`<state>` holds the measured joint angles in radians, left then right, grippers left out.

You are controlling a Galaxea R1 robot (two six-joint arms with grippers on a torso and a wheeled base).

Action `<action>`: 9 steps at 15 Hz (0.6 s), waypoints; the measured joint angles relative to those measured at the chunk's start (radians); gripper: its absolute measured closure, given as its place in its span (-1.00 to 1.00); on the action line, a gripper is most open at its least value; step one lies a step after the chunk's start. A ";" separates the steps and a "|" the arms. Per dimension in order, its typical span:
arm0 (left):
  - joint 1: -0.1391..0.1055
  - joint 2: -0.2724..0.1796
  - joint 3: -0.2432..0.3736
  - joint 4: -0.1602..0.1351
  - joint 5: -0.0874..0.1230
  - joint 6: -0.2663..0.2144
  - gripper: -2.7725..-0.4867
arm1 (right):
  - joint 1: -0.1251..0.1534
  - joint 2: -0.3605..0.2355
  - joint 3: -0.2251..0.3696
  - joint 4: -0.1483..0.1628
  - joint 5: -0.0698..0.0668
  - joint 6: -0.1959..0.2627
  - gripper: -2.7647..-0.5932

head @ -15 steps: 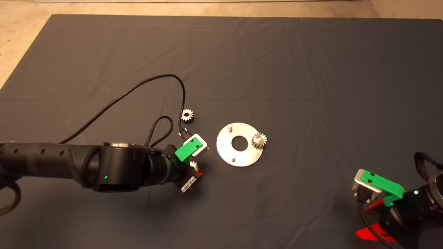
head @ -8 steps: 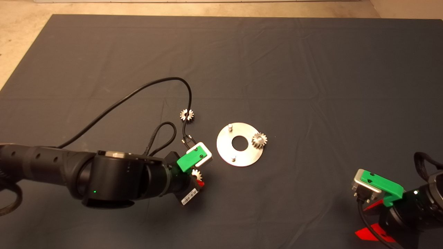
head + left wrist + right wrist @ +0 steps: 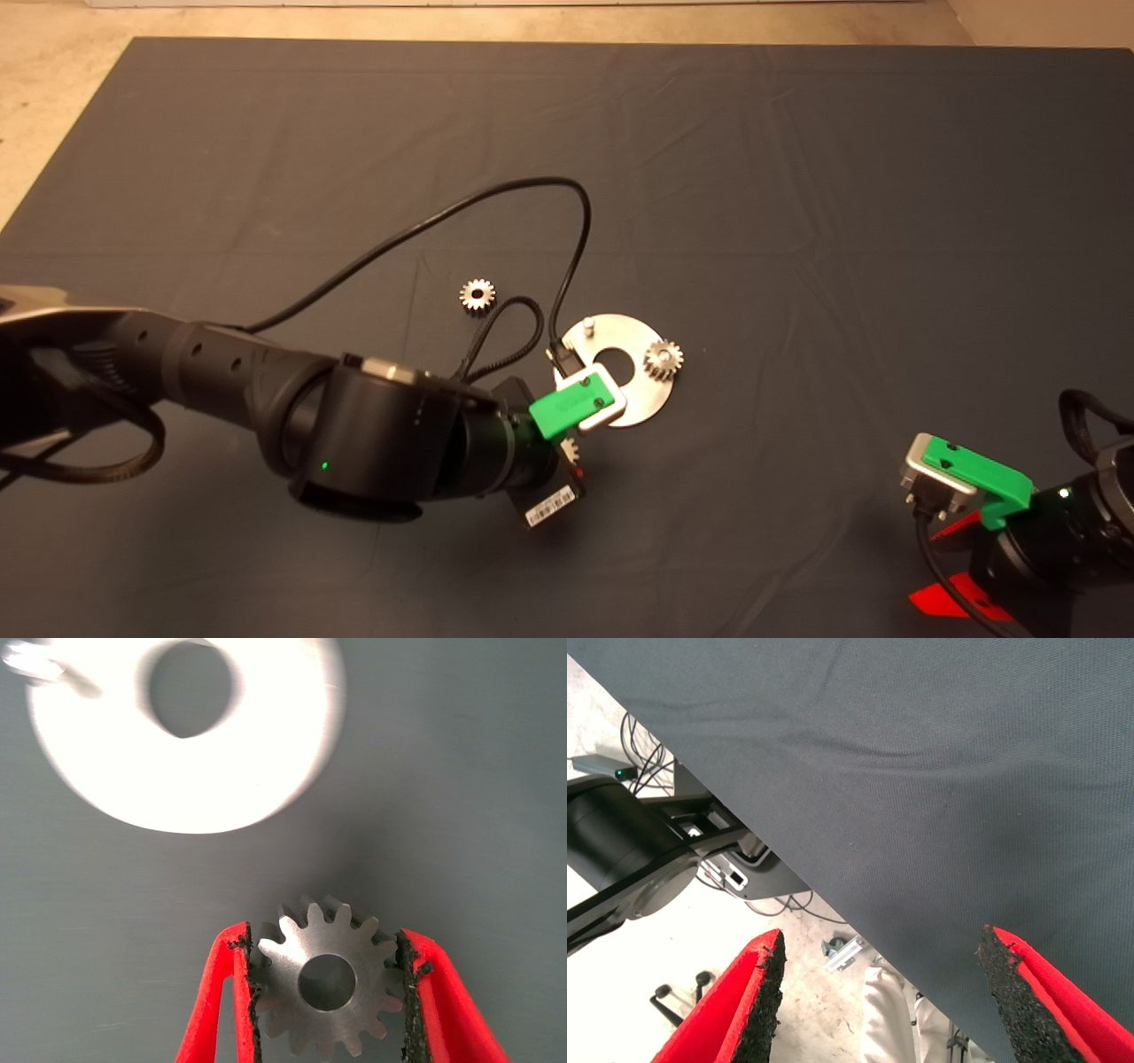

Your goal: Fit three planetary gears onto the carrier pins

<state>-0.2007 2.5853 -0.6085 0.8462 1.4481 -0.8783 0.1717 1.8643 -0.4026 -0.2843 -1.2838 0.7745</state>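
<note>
My left gripper (image 3: pixel 574 456) is shut on one planetary gear (image 3: pixel 325 979), gripped by its toothed rim between the two red fingers (image 3: pixel 217 992). It hangs just off the near-left edge of the shiny round carrier disc (image 3: pixel 642 394). A second gear (image 3: pixel 663 359) sits on the disc's right carrier pin. The far pin (image 3: pixel 586 326) stands bare, and the near pin is hidden behind the green wrist mount. A third gear (image 3: pixel 477 294) lies loose on the mat, left of the disc. In the left wrist view the disc (image 3: pixel 186 744) shows beyond the held gear.
My right gripper (image 3: pixel 948 564) waits open at the lower right edge of the mat; its wrist view shows the gripper (image 3: pixel 881 941) over the mat's edge and the floor beyond. A black cable (image 3: pixel 496 199) loops from the left arm over the mat, above the disc.
My left arm has carried its gear to the right, from well left of the disc up to its near-left edge. The cable loop swung right with it and no longer crosses the loose gear. The right arm stayed still.
</note>
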 joint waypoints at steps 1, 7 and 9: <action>-0.009 -0.001 -0.005 0.000 0.009 0.000 0.86 | 0.000 0.000 0.000 0.000 0.000 0.000 0.06; -0.008 0.017 -0.053 -0.008 0.008 0.001 0.86 | 0.000 0.001 0.000 0.000 0.001 0.000 0.06; -0.008 0.051 -0.092 -0.008 0.004 0.002 0.86 | 0.000 0.000 0.001 0.000 0.001 0.000 0.06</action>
<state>-0.2083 2.6362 -0.7005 0.8379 1.4523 -0.8764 0.1721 1.8643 -0.4018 -0.2838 -1.2826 0.7749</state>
